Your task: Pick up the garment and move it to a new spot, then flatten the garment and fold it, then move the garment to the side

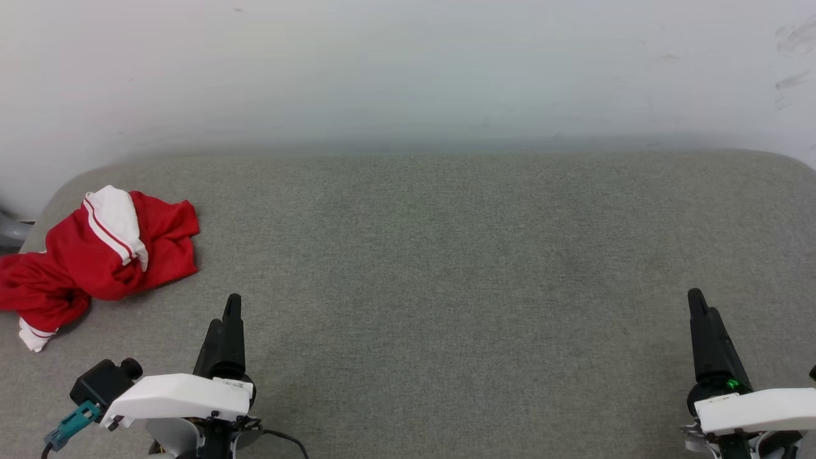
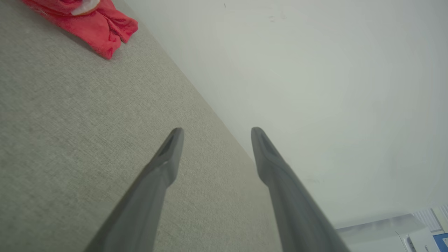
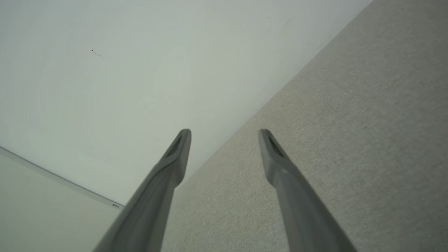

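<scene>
Left gripper [image 1: 231, 307] sits at the lower left of the head view, hovering over the grey fabric surface [image 1: 446, 255] with its long dark fingers pointing toward the pale wall [image 1: 408, 64]. In the left wrist view the same gripper [image 2: 215, 134] has its two fingers spread wide, with bare surface and wall showing between them. The right gripper [image 1: 699, 303] is at the lower right of the head view, well apart from the left one. Its own wrist view shows it [image 3: 224, 134] spread just as wide and gripping nothing.

The garment [image 1: 95, 255] lies in a crumpled red heap at the far left of the surface, close to the rounded back corner. A white sleeve [image 1: 118, 220] with red striped trim is folded over the top of the heap, and a second white cuff [image 1: 32, 336] pokes out at its near end. The heap lies ahead of the left gripper and off to its left, clear of the fingertips and not touching them. In the left wrist view the garment [image 2: 94, 24] shows in the top left corner, well away from the fingers. It lies far across the surface from the right gripper.
</scene>
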Robot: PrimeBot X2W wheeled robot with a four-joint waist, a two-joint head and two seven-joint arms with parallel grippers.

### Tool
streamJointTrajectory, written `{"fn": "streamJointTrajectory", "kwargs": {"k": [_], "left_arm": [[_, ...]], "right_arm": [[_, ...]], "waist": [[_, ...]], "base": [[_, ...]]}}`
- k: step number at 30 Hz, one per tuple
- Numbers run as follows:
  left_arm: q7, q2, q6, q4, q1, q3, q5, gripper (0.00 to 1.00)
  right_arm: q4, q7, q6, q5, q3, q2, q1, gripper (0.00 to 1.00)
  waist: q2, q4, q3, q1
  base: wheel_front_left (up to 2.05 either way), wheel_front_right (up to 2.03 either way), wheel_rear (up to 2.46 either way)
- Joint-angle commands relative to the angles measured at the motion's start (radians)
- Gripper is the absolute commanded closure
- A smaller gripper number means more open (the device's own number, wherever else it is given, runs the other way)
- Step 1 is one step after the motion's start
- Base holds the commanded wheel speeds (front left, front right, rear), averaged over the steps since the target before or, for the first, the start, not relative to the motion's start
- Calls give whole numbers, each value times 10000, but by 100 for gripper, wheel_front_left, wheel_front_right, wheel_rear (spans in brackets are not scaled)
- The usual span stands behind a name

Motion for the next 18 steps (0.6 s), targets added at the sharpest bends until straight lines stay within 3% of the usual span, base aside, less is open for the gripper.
{"fn": "streamJointTrajectory", "kwargs": {"k": [1, 18], "left_arm": [[-129, 25, 108, -204, -98, -85, 587, 0], [-644, 29, 433, -208, 67, -540, 3338, 0]], "right_arm": [[-287, -135, 0, -702, 96, -2, -34, 0], [-589, -651, 0, -3616, 480, 0, 323, 0]], "waist": [[-1, 9, 2, 0], [-1, 54, -13, 0]], "base": [[0, 0, 0], [0, 0, 0]]}}
